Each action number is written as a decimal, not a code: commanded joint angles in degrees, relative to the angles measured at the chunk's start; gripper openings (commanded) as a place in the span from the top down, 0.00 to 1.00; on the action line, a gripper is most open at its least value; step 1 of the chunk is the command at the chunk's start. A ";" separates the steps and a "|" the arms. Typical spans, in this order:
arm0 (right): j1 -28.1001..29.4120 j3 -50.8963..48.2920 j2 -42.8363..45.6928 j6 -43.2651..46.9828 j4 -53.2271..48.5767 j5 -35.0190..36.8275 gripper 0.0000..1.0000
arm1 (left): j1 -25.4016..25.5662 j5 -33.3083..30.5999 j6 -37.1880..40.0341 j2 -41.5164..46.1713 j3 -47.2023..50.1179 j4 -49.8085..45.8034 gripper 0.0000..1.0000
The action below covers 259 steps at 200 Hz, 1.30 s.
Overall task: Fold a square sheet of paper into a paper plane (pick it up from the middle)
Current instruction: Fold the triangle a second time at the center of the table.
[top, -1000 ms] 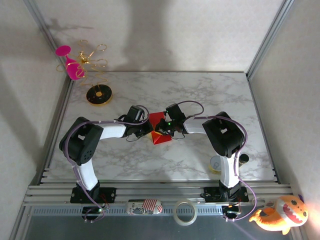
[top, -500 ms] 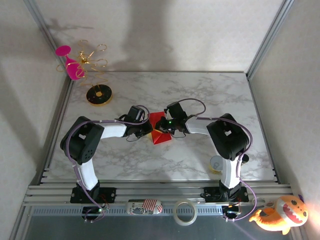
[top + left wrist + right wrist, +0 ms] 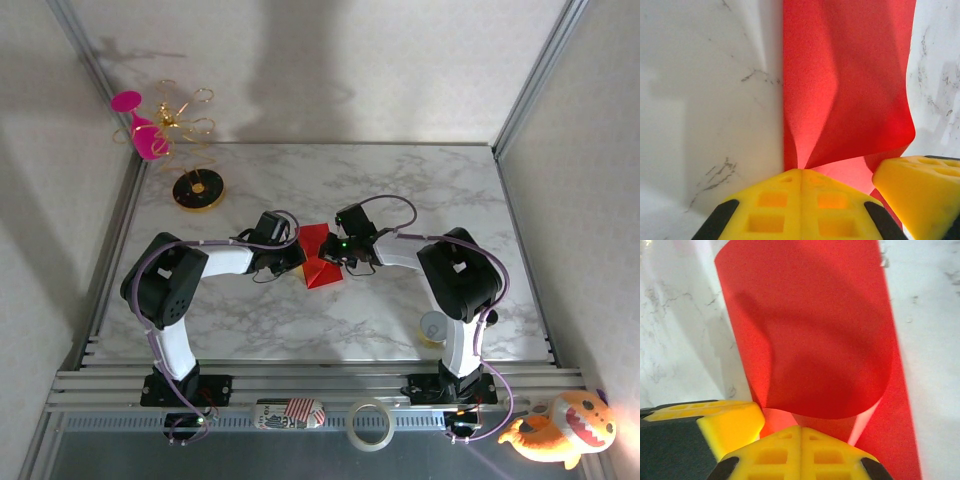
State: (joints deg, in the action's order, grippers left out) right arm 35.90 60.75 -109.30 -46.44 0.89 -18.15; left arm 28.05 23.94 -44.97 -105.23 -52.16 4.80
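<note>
as left pincer [image 3: 801, 171] is clamping the square sheet of paper [image 3: 850, 75], with right pincer shut on the opposite side, it is bowing up, seemingly for folding.

Take the red paper [image 3: 320, 272] at mid-table as the centre of the dial. The left gripper [image 3: 801, 175] crowds it from 9 o'clock and the right gripper [image 3: 801, 429] from 3. Their arms curve back toward 7 and 5. Bare marble table [image 3: 400, 180] lies open from 11 round to 2, and there is a narrower lane at 6 between the arms. A gold rack [image 3: 196, 188] carrying a pink glass [image 3: 140, 132] blocks 10 o'clock. A small can [image 3: 432, 328] sits at 4, just beside the right arm.
</note>
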 commanded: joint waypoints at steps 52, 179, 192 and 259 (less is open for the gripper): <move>-0.83 -3.32 -1.30 -1.66 -1.24 3.55 0.95 | 0.34 -0.83 1.29 -0.21 -2.57 -1.73 1.00; -0.92 -4.03 -1.88 -2.69 -2.42 4.44 0.95 | 7.81 0.01 -6.92 10.27 5.31 1.93 0.84; -0.85 -4.08 -2.11 -2.85 -2.33 4.28 0.96 | 8.58 0.05 -8.12 9.96 6.31 3.02 0.84; -1.01 -4.31 -2.56 -3.23 -2.29 3.95 0.96 | 9.12 -1.01 -8.72 7.79 6.81 3.50 0.84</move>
State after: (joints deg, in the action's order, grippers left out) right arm 35.38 58.35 -109.34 -49.10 2.11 -16.49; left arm 36.84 24.16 -52.82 -96.05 -45.28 7.73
